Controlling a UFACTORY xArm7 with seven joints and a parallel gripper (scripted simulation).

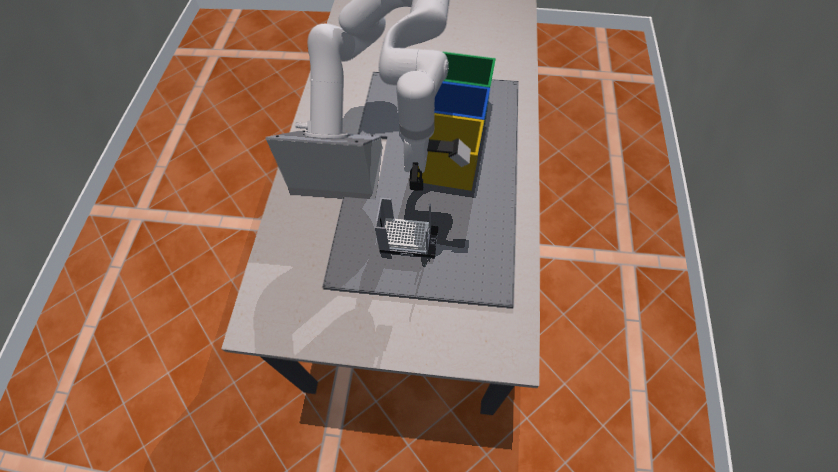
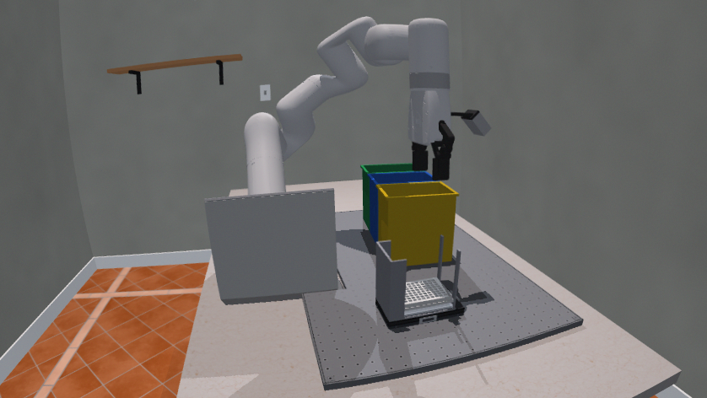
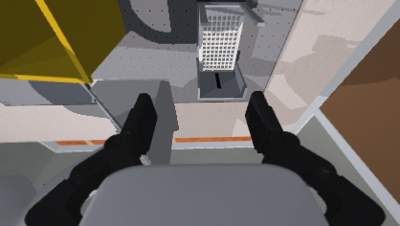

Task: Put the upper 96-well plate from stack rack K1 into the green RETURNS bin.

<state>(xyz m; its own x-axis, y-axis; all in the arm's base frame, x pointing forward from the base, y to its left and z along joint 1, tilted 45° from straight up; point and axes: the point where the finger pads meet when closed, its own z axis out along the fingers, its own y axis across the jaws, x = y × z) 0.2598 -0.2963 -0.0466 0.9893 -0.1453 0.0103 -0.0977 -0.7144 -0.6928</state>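
Note:
My gripper (image 1: 415,175) (image 2: 434,158) (image 3: 200,103) is open and empty. It hangs high above the table, beside the near left corner of the yellow bin. Rack K1 (image 1: 404,235) (image 2: 419,291) stands on the grey perforated plate, on the side of the yellow bin away from the blue bin. A white 96-well plate (image 1: 404,232) (image 2: 426,293) (image 3: 219,40) lies in the rack, seen from above; I cannot make out a second plate under it. The green bin (image 1: 469,69) (image 2: 367,197) is the farthest of the row from the rack.
The blue bin (image 1: 461,99) (image 2: 376,207) stands between the green one and the yellow bin (image 1: 446,154) (image 2: 418,222) (image 3: 53,38); all three are upright and touching. A tall grey panel (image 1: 325,164) (image 2: 272,244) stands left of the rack, by the arm's base.

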